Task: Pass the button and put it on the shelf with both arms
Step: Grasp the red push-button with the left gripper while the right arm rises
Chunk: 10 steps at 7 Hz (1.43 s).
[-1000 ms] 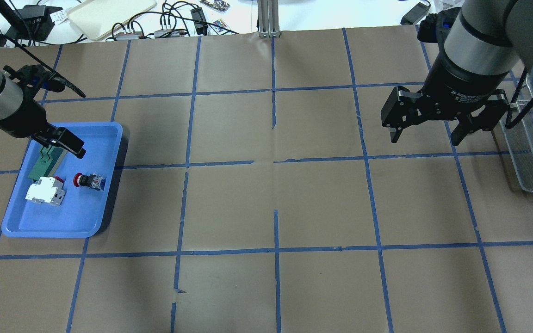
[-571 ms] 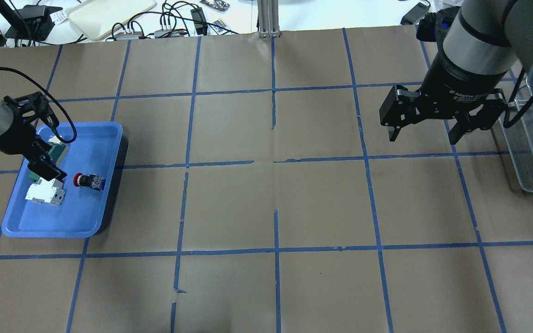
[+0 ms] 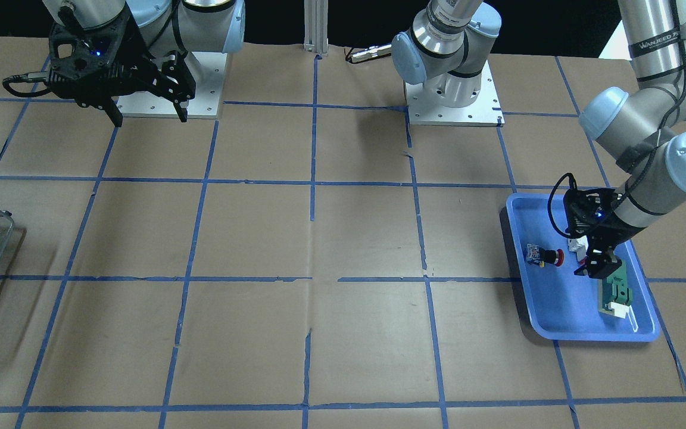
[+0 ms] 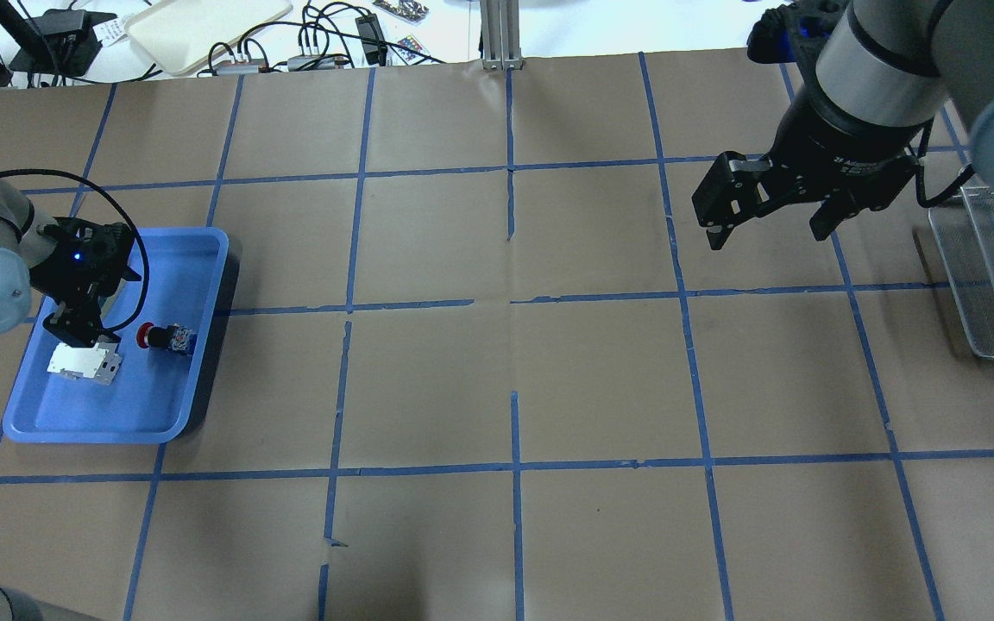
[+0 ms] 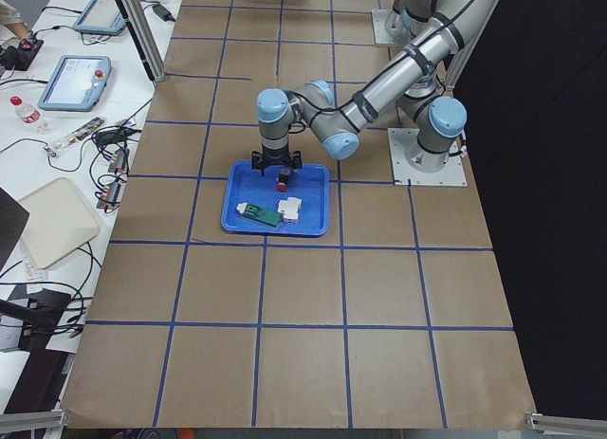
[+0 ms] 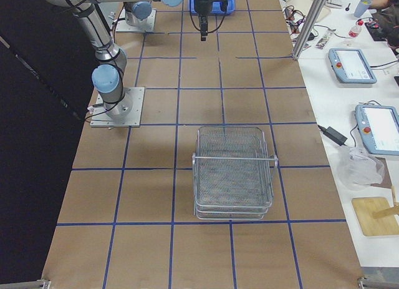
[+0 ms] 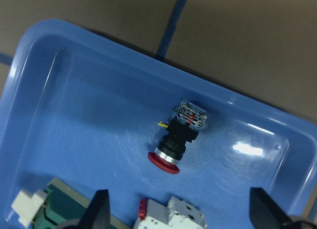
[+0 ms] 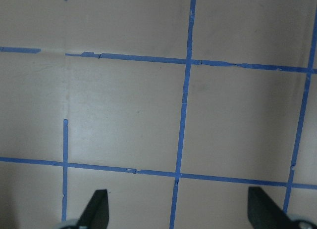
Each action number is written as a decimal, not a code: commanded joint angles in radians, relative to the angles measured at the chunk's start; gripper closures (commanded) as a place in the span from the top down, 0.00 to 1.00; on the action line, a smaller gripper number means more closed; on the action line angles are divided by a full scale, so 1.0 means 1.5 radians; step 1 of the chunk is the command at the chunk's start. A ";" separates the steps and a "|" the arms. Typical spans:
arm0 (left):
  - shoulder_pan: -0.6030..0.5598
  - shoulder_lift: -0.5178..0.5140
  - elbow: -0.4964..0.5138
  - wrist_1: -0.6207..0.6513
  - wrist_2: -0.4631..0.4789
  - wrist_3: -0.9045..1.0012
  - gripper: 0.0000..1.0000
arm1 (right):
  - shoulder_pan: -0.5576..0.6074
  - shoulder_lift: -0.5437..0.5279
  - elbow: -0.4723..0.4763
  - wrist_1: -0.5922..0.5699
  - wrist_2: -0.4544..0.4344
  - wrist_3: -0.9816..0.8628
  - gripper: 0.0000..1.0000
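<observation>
The button (image 4: 165, 337), red cap and blue rear block, lies on its side in the blue tray (image 4: 139, 401); it also shows in the front view (image 3: 548, 257) and the left wrist view (image 7: 178, 140). My left gripper (image 4: 67, 328) is open and empty, low over the tray just left of the button. In the left wrist view (image 7: 181, 214) the button lies ahead, between the lines of the two fingers. My right gripper (image 4: 764, 235) is open and empty, high over the table's right half. The wire-mesh shelf (image 4: 993, 285) stands at the right edge, also in the right exterior view (image 6: 234, 173).
A white boxy component (image 4: 83, 362) and a green block (image 3: 615, 295) lie in the tray beside the button. Cables and a beige tray (image 4: 204, 26) lie beyond the table's far edge. Brown paper with blue tape lines covers the table.
My left gripper has turned and moved from over the green block down toward the white component, beside the button. My right gripper has moved a little farther away and to the left.
</observation>
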 commanded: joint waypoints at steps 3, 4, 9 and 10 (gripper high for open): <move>0.000 -0.057 -0.001 0.017 -0.003 0.028 1.00 | -0.009 0.004 0.001 -0.009 0.064 -0.309 0.98; -0.003 -0.056 -0.006 0.014 -0.001 -0.001 1.00 | -0.021 0.006 0.001 -0.009 0.107 -0.375 0.97; -0.003 -0.055 -0.037 0.064 0.002 -0.027 0.30 | -0.150 0.010 0.095 -0.006 0.352 -0.747 1.00; -0.003 -0.051 -0.035 0.066 -0.004 -0.028 0.11 | -0.150 0.001 0.096 -0.006 0.351 -0.757 1.00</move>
